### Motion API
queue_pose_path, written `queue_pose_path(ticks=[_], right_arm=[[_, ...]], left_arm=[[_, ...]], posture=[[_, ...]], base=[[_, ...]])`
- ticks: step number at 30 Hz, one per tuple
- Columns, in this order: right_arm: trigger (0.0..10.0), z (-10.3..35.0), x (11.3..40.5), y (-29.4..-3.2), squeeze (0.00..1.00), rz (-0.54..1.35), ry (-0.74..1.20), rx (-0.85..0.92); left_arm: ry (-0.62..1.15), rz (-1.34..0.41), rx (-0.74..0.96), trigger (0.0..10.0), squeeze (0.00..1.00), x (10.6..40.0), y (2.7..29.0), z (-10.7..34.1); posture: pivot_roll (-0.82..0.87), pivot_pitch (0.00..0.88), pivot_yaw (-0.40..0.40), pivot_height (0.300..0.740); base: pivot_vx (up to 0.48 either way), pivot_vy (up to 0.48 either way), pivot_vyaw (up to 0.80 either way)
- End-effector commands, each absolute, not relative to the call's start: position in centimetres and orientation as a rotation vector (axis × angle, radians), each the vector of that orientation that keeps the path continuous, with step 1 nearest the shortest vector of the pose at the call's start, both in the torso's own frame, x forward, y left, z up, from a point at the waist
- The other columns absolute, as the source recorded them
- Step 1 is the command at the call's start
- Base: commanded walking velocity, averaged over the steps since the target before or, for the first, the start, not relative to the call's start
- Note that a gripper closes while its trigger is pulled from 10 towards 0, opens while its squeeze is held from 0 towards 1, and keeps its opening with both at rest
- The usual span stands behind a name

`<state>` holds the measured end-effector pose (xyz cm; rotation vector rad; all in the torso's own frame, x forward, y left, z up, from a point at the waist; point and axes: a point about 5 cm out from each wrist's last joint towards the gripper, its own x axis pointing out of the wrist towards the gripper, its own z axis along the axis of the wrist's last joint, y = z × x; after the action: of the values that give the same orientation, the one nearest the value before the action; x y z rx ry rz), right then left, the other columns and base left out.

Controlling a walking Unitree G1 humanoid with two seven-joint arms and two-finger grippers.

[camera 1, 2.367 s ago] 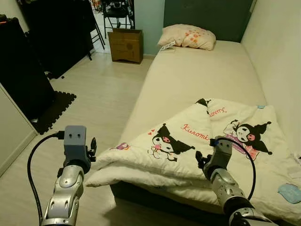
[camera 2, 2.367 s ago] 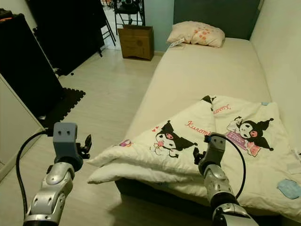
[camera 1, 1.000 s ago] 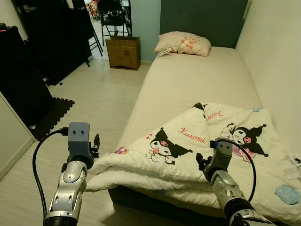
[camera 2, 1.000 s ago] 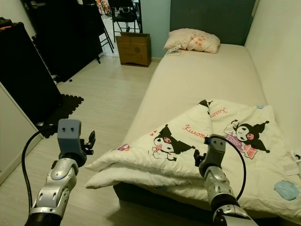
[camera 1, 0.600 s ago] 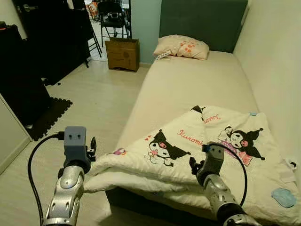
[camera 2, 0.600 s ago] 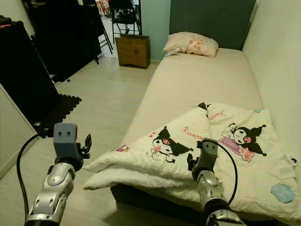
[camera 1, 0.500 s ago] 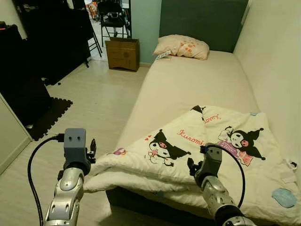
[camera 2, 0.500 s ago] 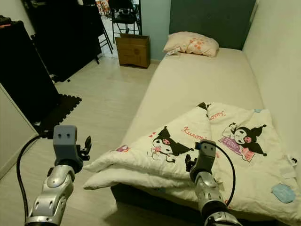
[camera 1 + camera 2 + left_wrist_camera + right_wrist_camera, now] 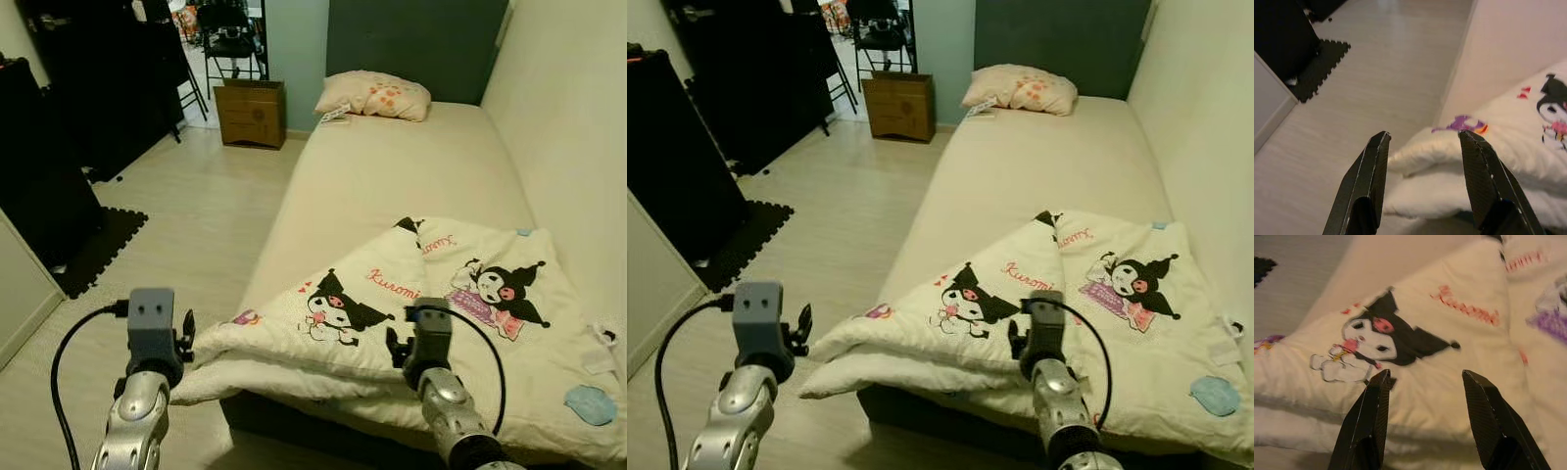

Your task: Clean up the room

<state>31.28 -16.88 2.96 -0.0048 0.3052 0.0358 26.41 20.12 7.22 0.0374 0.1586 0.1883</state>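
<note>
left gripper [image 9: 1422, 161] hangs over the pale wood floor [image 9: 186, 225] just off the bed's near corner, jaws apart, nothing between them. the overhanging fold of the cream cartoon-print quilt [image 9: 392, 313] lies just beyond its tips. the quilt sits crumpled and folded back over the foot of the beige mattress [image 9: 411, 166], one corner drooping past the edge; a cream pillow with orange flowers [image 9: 374, 95] is at the head. right gripper [image 9: 1422, 396] hovers just above the printed quilt, jaws apart, holding nothing.

change over the last half second: the right wrist sits a little further left over the quilt and lower in the head views; the left wrist also reads lower. the whole view has shifted too, so part of this is camera motion. the quilt's folds look unchanged.

judgement: approach phase for grasping the quilt edge; no grasp made yet.
</note>
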Motion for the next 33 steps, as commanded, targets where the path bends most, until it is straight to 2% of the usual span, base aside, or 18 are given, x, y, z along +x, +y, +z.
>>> queue_pose_path(ticks=[1,12,33], right_arm=[[10.0,3.6,31.7,-16.0,0.00,0.063,0.275,-0.011],[10.0,5.3,32.9,-14.4,0.00,0.101,0.213,0.038],[10.0,4.9,32.6,-15.1,0.00,0.062,0.234,0.033]], left_arm=[[0.171,0.204,0.037,10.0,0.00,26.0,20.3,6.8],[0.121,0.188,0.061,10.0,0.00,26.1,19.7,8.0],[0.116,0.153,0.062,10.0,0.00,26.1,19.0,8.0]], posture=[[-0.02,0.103,0.031,0.740],[-0.01,0.106,0.025,0.740],[-0.02,0.099,0.035,0.740]], base=[[0.000,0.000,0.00],[0.000,0.000,0.00],[0.000,0.000,0.00]])
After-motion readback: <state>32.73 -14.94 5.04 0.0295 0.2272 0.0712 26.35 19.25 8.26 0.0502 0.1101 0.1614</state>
